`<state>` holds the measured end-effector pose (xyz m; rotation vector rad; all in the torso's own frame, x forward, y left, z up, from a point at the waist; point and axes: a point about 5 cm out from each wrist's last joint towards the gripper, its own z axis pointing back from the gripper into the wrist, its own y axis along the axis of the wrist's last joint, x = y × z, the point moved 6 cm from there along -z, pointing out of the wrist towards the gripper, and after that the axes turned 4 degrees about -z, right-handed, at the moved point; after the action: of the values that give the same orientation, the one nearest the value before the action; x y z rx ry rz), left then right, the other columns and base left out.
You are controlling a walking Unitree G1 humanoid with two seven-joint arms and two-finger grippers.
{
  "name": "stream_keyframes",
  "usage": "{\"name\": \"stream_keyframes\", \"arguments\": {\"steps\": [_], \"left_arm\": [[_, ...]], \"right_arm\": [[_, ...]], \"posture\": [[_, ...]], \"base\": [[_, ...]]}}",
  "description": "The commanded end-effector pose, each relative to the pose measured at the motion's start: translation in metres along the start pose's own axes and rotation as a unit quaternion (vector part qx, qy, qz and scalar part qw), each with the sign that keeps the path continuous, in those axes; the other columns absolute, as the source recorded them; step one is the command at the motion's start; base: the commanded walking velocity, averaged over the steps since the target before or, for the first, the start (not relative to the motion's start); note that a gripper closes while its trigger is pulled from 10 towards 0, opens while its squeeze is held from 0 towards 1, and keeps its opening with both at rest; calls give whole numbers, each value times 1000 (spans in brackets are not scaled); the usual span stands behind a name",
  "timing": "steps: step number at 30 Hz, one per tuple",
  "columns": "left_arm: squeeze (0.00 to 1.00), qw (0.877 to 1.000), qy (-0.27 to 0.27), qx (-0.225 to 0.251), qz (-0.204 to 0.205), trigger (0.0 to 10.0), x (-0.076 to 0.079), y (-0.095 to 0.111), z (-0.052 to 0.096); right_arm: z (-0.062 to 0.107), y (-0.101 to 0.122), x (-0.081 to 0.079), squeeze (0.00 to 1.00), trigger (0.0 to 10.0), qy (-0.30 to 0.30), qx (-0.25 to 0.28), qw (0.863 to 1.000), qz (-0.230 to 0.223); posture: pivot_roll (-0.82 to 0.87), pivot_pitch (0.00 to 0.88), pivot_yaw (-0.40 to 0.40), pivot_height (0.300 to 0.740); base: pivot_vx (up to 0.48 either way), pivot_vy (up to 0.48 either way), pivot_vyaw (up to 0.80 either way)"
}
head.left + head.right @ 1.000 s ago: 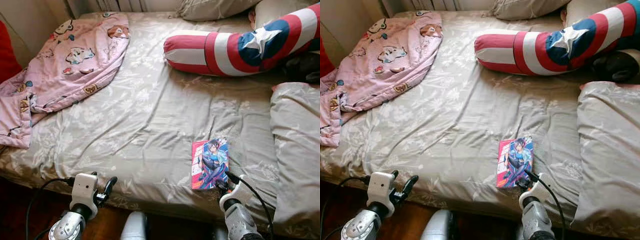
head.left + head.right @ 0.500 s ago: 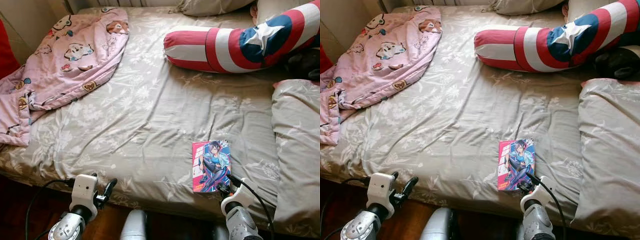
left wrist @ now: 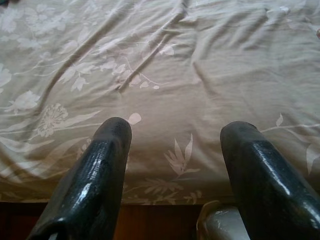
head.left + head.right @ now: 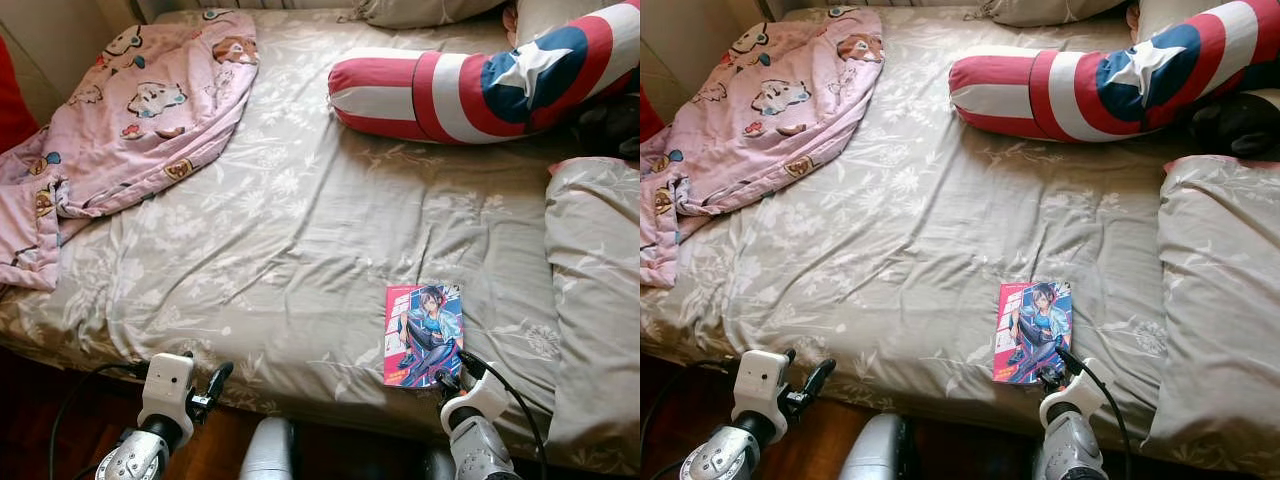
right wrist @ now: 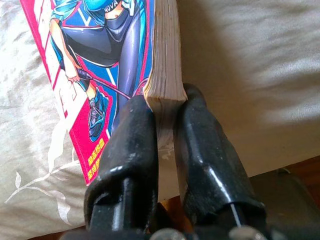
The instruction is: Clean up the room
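Note:
A comic book (image 4: 422, 334) with a pink and blue cover lies flat on the grey floral bed sheet (image 4: 280, 240), near the bed's front edge on the right. My right gripper (image 5: 165, 115) is shut on the book's near corner, one finger on the cover and one under the pages. From the head view that right gripper (image 4: 447, 377) sits at the book's lower right corner. My left gripper (image 3: 175, 145) is open and holds nothing, hovering by the front edge of the bed at the left (image 4: 205, 385).
A pink cartoon-print blanket (image 4: 130, 120) is bunched at the bed's far left. A red, white and blue star bolster (image 4: 470, 90) lies at the back right. A grey pillow (image 4: 595, 290) lies along the right side. Dark wooden floor (image 4: 30, 400) runs below the bed.
The book and the right gripper on it have slid a little toward the bed's front edge. The view has shifted slightly. The left arm hangs much as before.

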<state>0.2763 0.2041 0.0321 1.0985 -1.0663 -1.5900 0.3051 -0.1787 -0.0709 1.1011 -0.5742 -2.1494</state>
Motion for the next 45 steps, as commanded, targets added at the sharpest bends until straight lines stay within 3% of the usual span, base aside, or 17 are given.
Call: {"name": "stream_keyframes", "arguments": {"steps": [1, 7, 8, 9, 10, 24, 25, 26, 27, 29, 30, 31, 39, 45], "left_arm": [[0, 1000, -4, -16, -14, 10000, -2, -6, 6], [0, 1000, -4, -17, -14, 10000, -2, -7, 6], [0, 1000, -4, -17, -14, 10000, -2, -7, 6], [0, 1000, -4, -17, -14, 10000, -2, -7, 6], [0, 1000, -4, -17, -14, 10000, -2, -7, 6], [0, 1000, -5, -16, -13, 10000, 0, -8, 4], [0, 1000, -4, -16, -13, 10000, 0, -8, 4], [0, 1000, -4, -16, -13, 10000, 0, -8, 4], [0, 1000, -4, -16, -13, 10000, 0, -8, 4], [0, 1000, -3, -17, -13, 10000, 0, -8, 4], [0, 1000, -3, -17, -13, 10000, 0, -9, 4], [0, 1000, -2, -18, -13, 10000, -1, -9, 4], [0, 1000, 0, -17, -12, 10000, -2, -10, -2], [0, 1000, 1, -14, -6, 10000, 1, -10, -11]], "right_arm": [[5, -18, 10, 710, 10000, -18, -27, 999, -9], [5, -21, 9, 671, 10000, -20, -28, 999, -12], [6, -21, 10, 588, 10000, -25, -29, 999, -12], [6, -22, 12, 380, 10000, -28, -30, 999, -12], [6, -22, 13, 0, 10000, -31, -30, 999, -14], [8, -17, 26, 0, 10000, -57, -23, 998, -13], [8, -16, 26, 416, 10000, -56, -23, 998, -8], [8, -16, 26, 749, 10000, -57, -22, 998, -6], [8, -16, 27, 773, 10000, -59, -22, 998, -5], [9, -17, 30, 663, 10000, -64, -23, 998, -6], [9, -17, 30, 663, 10000, -64, -24, 998, -6], [9, -18, 30, 4, 10000, -64, -25, 998, -5], [12, -23, 33, 0, 10000, -69, -26, 997, 16], [13, -9, 41, 0, 10000, -89, 14, 996, 29]], "posture": [[238, 256, 96, 661], [239, 256, 99, 661], [239, 255, 99, 661], [237, 257, 99, 661], [237, 256, 99, 661], [238, 254, 97, 661], [238, 252, 95, 661], [240, 251, 95, 661], [240, 251, 95, 661], [236, 248, 93, 661], [236, 248, 93, 661], [236, 247, 93, 661], [218, 220, 84, 661], [186, 181, 66, 661]], "base": [[0, 0, 0], [0, 0, 0], [0, 0, 0], [0, 0, 0], [0, 0, 0], [0, 0, 0], [0, 0, 0], [0, 0, 0], [0, 0, 0], [0, 0, 0], [0, 0, 0], [0, 0, 0], [0, 0, 0], [0, 0, 0]]}}
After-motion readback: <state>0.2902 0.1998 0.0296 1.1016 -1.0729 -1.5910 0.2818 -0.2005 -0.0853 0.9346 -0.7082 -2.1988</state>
